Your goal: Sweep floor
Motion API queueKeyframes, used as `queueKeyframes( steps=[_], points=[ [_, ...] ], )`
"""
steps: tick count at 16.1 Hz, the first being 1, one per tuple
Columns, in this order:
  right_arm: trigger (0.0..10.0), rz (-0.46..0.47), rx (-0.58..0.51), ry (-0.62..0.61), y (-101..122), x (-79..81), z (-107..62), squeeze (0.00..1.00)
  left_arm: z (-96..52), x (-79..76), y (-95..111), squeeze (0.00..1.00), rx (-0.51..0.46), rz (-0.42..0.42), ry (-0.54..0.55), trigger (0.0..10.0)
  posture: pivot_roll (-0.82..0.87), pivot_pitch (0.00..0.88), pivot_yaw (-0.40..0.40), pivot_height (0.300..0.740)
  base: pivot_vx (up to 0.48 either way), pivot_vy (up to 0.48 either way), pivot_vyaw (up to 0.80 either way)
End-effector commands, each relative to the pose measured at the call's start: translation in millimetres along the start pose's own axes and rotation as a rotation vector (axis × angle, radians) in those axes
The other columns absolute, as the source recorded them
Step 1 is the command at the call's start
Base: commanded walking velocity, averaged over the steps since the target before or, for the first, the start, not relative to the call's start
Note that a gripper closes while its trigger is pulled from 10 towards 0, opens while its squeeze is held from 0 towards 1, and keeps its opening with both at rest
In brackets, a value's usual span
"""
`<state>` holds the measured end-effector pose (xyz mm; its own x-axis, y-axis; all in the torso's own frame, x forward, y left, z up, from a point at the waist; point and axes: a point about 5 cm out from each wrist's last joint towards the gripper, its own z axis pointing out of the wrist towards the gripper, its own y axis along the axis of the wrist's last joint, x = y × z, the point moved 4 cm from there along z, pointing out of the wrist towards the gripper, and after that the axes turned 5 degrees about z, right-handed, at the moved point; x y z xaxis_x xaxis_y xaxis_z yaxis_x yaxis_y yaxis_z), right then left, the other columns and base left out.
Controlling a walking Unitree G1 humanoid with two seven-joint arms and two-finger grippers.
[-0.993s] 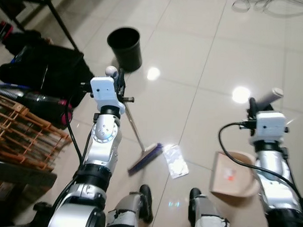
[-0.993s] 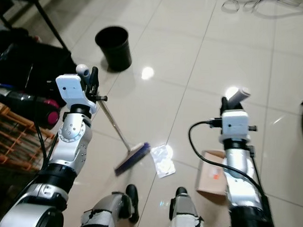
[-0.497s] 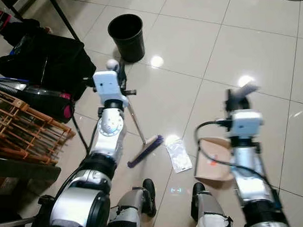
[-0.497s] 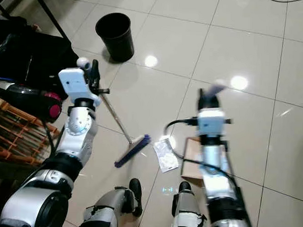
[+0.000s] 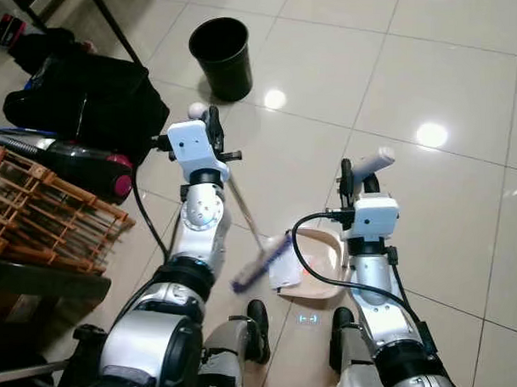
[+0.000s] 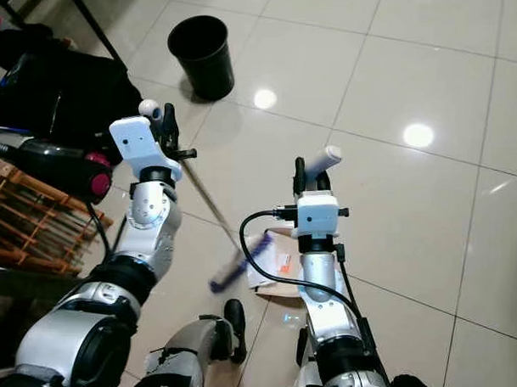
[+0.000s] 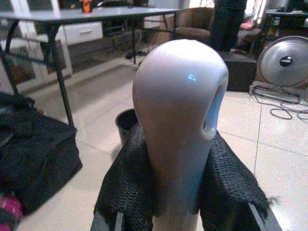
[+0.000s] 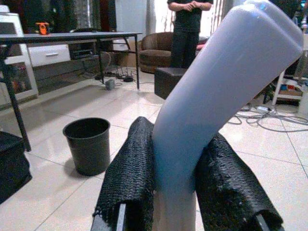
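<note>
My left gripper (image 5: 210,128) is shut on the top of a broom handle (image 7: 179,120), whose thin pole slants down to a purple-bristled broom head (image 5: 260,263) on the tiles. My right gripper (image 5: 354,173) is shut on the pale upright handle (image 8: 216,96) of a beige dustpan (image 5: 320,268) resting on the floor just in front of my feet. A white plastic wrapper (image 5: 285,275) lies at the dustpan's mouth, between the broom head and the pan. Padded black fingers (image 8: 130,173) press both sides of the dustpan handle.
A black bin (image 5: 219,46) stands on the tiles ahead to the left. A black bag (image 5: 84,94), a pink-ended appliance (image 5: 94,161) and a wooden rack (image 5: 36,228) crowd the left side. A person (image 8: 185,29) stands far across the room by a table (image 8: 67,36).
The dustpan has moved left across the floor up to the wrapper. The broom head has pushed right against the wrapper. The head camera has also shifted.
</note>
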<state>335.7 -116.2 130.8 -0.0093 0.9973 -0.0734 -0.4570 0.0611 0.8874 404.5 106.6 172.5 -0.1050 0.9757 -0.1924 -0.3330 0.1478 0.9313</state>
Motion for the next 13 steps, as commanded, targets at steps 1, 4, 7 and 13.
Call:
queueKeyframes(
  steps=[1,4,7,13],
  points=[
    [10.0,-0.001,0.052,0.0,-10.5,4.1,-8.1,0.0,-4.6,3.6,-10.6,0.0,0.061,-0.095,0.073,10.0,0.1,0.373,0.209,0.74,0.0,0.0,0.0],
    [10.0,-0.002,0.065,-0.048,-13.9,-6.3,-6.3,0.0,-3.9,-16.2,-3.4,0.0,0.07,-0.282,0.097,10.0,0.1,0.366,0.207,0.74,0.0,0.0,0.0],
    [10.0,-0.01,0.074,-0.076,-16.7,-15.1,-4.1,0.0,-5.3,-42.6,10.1,0.0,0.064,-0.41,0.012,10.0,0.1,0.344,0.203,0.74,0.0,0.0,0.0],
    [10.0,-0.013,0.073,-0.149,-18.4,-44.8,-4.8,0.0,18.9,-18.8,106.6,0.0,-0.245,-0.237,-0.292,10.0,0.1,0.216,0.15,0.74,0.0,0.0,0.0]
  ],
)
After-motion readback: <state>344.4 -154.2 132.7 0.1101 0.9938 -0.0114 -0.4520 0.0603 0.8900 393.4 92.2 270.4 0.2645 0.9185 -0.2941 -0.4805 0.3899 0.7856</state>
